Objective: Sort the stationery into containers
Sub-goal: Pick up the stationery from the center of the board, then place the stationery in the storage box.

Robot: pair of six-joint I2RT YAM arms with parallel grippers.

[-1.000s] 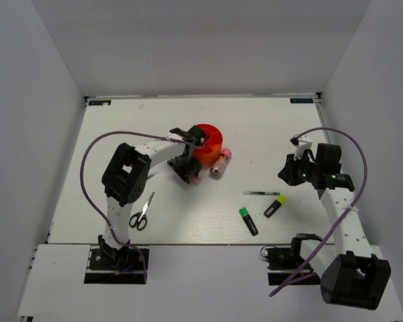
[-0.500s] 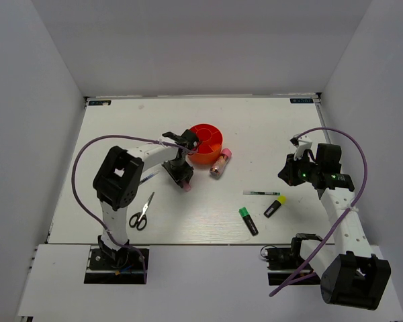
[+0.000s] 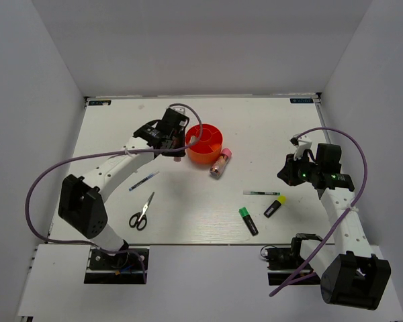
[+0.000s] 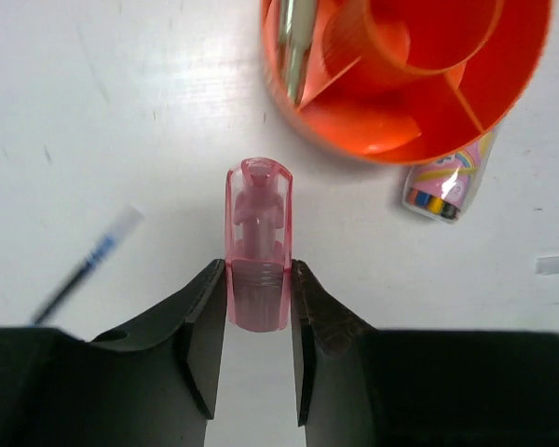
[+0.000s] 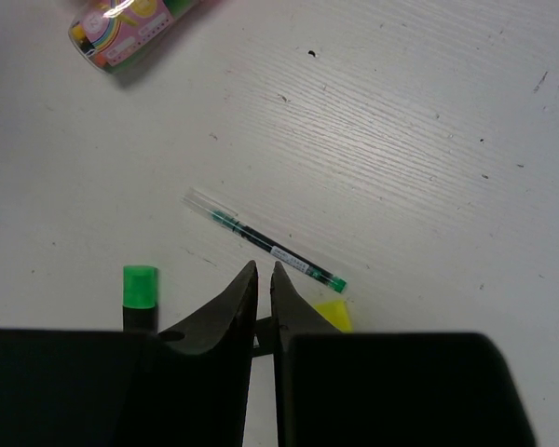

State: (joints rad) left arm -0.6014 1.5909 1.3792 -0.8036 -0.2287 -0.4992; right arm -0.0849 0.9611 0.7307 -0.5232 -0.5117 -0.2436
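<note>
My left gripper [image 4: 257, 279] is shut on a translucent pink eraser [image 4: 257, 233] and holds it above the table, just left of the orange tub [image 4: 382, 140]. In the top view the left gripper [image 3: 175, 153] sits at the tub's [image 3: 200, 158] left rim. A thin pen [image 4: 293, 47] lies inside the tub. The pink-capped clear tube [image 3: 219, 163] lies right of the tub. My right gripper [image 5: 264, 270] is shut and empty above a thin green-ink pen [image 5: 265, 244], behind the green highlighter [image 5: 140, 289] and yellow highlighter [image 5: 334, 315]. I see no mint eraser.
Black-handled scissors [image 3: 140, 213] lie at the near left. A thin blue-ink pen [image 3: 144, 180] lies between them and the tub. The green-ink pen [image 3: 260, 193], yellow highlighter [image 3: 274, 206] and green highlighter [image 3: 248, 220] lie near the right arm.
My left arm has swung from the tub's near side round to its left, farther back, now gripping the pink eraser. The right arm has not moved.
</note>
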